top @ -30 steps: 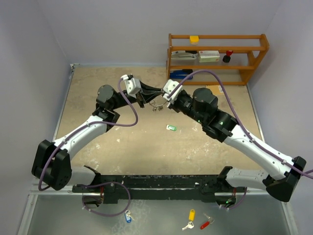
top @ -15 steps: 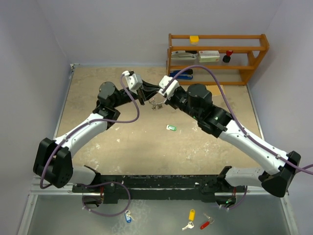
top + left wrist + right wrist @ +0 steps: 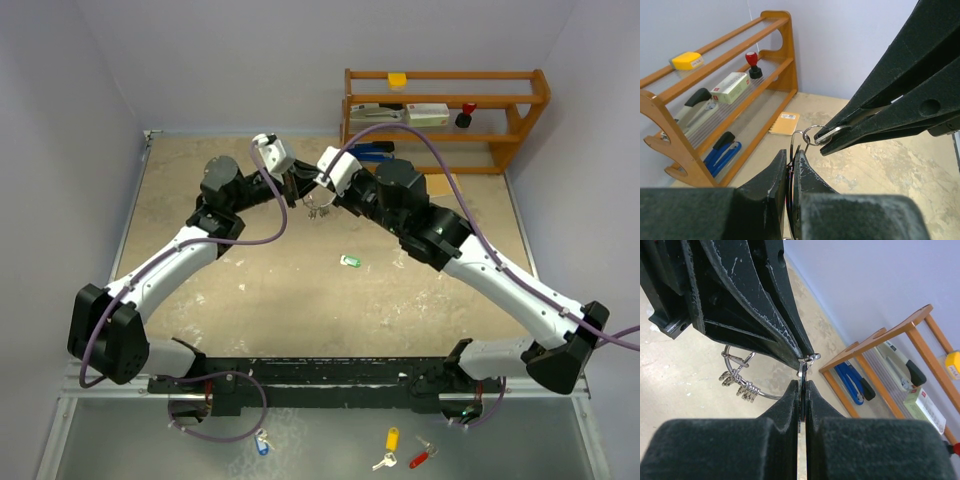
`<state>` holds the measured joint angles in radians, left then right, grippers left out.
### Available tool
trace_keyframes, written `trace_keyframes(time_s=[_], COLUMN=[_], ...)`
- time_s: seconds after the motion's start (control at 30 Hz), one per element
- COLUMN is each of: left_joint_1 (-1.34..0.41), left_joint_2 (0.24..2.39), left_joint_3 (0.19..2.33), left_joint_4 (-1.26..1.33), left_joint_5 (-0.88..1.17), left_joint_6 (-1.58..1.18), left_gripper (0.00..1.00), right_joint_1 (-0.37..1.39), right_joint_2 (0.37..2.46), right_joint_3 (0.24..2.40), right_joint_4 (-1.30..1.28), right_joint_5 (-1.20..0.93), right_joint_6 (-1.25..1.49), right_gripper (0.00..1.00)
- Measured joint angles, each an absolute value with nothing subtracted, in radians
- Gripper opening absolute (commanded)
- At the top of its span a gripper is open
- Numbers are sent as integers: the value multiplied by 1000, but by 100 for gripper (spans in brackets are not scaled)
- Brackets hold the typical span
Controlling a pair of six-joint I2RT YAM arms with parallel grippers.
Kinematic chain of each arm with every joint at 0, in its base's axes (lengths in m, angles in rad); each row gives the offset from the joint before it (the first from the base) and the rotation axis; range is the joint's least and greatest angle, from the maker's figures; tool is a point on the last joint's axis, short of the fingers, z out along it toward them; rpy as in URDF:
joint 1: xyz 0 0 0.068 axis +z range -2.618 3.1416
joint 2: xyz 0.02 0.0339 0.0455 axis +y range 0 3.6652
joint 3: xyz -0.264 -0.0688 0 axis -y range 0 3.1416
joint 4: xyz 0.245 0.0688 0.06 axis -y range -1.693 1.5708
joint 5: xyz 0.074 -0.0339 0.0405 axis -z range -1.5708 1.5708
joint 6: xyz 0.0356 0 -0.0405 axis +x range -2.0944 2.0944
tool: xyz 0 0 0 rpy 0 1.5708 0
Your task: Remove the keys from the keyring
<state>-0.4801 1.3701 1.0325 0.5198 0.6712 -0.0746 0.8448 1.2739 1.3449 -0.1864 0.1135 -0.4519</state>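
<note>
Top view: both arms reach to mid-bench and meet above the bench [image 3: 280, 290], in front of the wooden shelf [image 3: 445, 75]. The left hand [image 3: 298, 192] and right hand [image 3: 320, 196] are tip to tip. The keyring [image 3: 321, 209] hangs between them as a small silver glint, too small here for us to make out any grip. A green-headed key [image 3: 350, 261] lies alone on the bench, well apart from the hands.

Left wrist view: our own fingers fill the lower frame, blurred. The left hand [image 3: 793, 156] is pinched narrow on the thin wire of the keyring [image 3: 792, 145]. Something dark sits in the slit, and we cannot tell what. The right hand [image 3: 823, 141] comes in from the upper right, closed on a flat silver key [image 3: 829, 135]. Most of its blade is hidden between the fingers.

Right wrist view: the right hand [image 3: 801, 384] is closed, with the silver key [image 3: 801, 450] seen edge-on in the gap. The left hand [image 3: 808, 356] comes down from above, its tips at a small loop. Below it hangs the keyring [image 3: 770, 396], partly hidden behind the left fingers, with a cluster of plain silver keys [image 3: 742, 386] on it. We cannot count them.
</note>
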Motion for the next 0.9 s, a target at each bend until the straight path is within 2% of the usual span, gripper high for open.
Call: trace_keyframes(time_s=[0.37,0.77,0.9], left_joint_1=[-481,-480,-466], left_joint_2=[1370,1370,1370], left_joint_3=[1074,1075,1075], left_joint_4=[475,426,483], left_joint_5=[641,592,516], left_joint_6=[-94,-142,-163], left_gripper=[0,0,0], right_joint_1=[845,845,875], right_joint_2=[1319,1365,1390], right_joint_3=[1441,1444,1441], right_joint_4=[-278,-284,-329], right_joint_5=[114,102,8], right_joint_6=[-492,-513,-507], right_gripper=[0,0,0])
